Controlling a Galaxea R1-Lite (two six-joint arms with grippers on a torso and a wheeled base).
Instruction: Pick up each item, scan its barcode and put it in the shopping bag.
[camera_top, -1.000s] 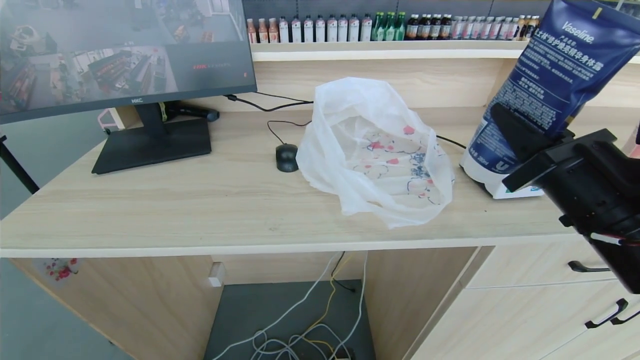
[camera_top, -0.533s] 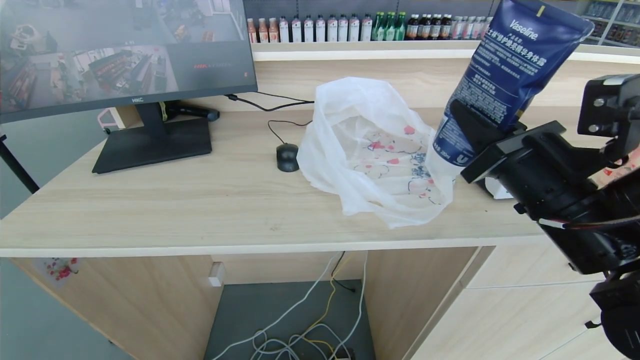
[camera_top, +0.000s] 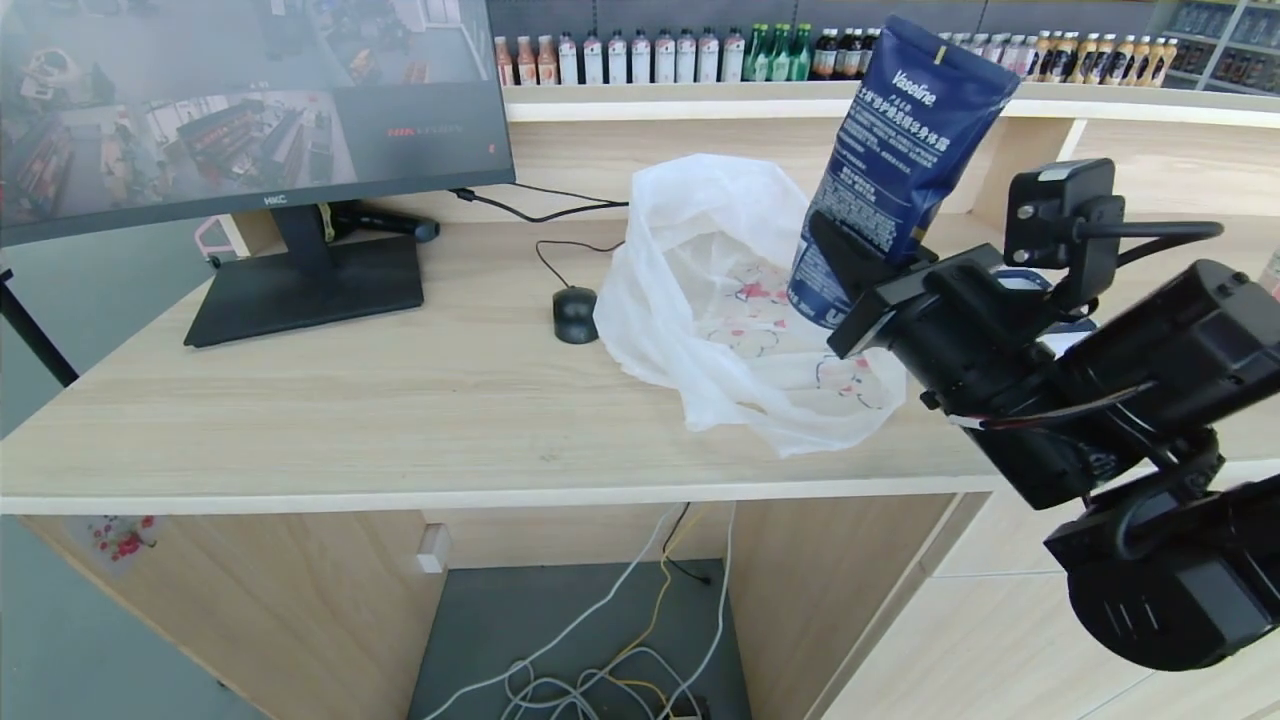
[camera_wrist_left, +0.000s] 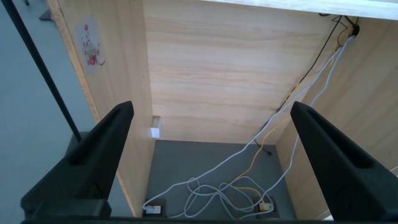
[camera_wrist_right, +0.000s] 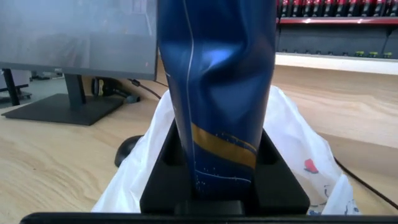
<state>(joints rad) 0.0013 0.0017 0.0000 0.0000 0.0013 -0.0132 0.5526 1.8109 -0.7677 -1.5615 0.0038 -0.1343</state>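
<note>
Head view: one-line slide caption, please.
Right gripper holds a blue tube close to the white shopping bag on the wooden counter.

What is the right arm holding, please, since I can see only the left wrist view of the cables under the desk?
Observer: The right gripper has its jaws shut on a blue tube, lifted off the desk.
Operator: Where is the shopping bag?
Observer: The white bag lies open on the desk, right by the tube's lower end.
Operator: Anything else beside it?
Observer: A black mouse rests on the desk at the bag's left.
</note>
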